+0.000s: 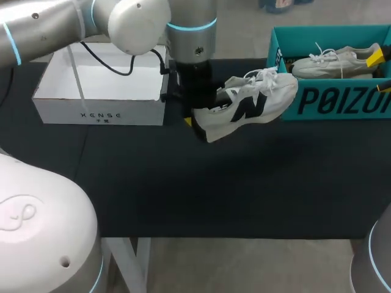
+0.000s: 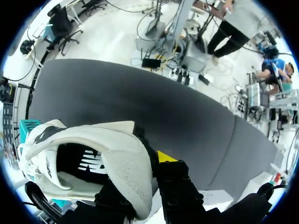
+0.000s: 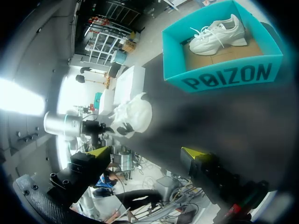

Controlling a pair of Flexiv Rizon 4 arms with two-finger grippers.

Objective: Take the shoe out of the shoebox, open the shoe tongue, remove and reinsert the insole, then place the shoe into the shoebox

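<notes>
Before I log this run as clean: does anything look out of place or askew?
Only the shoe: it hangs tilted by its heel from the left hand, beside the teal shoebox, where a second shoe lies. Nothing looks spilled or damaged.

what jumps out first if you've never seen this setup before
A white sneaker with a black logo hangs in the air over the dark table, gripped at its heel by the left end effector. By its toe stands a teal shoebox with a second white sneaker lying inside. An open white box sits at the far left of the table.
</notes>
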